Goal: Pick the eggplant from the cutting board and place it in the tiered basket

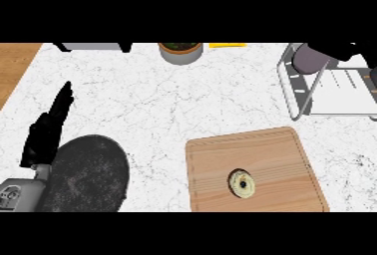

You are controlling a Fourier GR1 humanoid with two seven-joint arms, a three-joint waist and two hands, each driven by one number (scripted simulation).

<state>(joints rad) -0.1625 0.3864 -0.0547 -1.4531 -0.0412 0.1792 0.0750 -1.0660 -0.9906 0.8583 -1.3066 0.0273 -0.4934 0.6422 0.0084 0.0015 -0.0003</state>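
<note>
You see a counter (169, 104) of white marble-like stone, veined in grey, smooth with a dull sheen. Along its left edge runs a strip of warm brown wood (15, 64). Near the front edge lies a cutting board (254, 169) of pale wood, its grain running across, matt. At the front left corner a dark round plate (88, 174) looks speckled and rough, like cast stone. At the right edge the tiered basket (309, 89) has grey metal wire rails and a smooth white shelf. The eggplant (310, 59) in your right hand looks dull purple and smooth. Your left hand (48, 132) is matt black.
</note>
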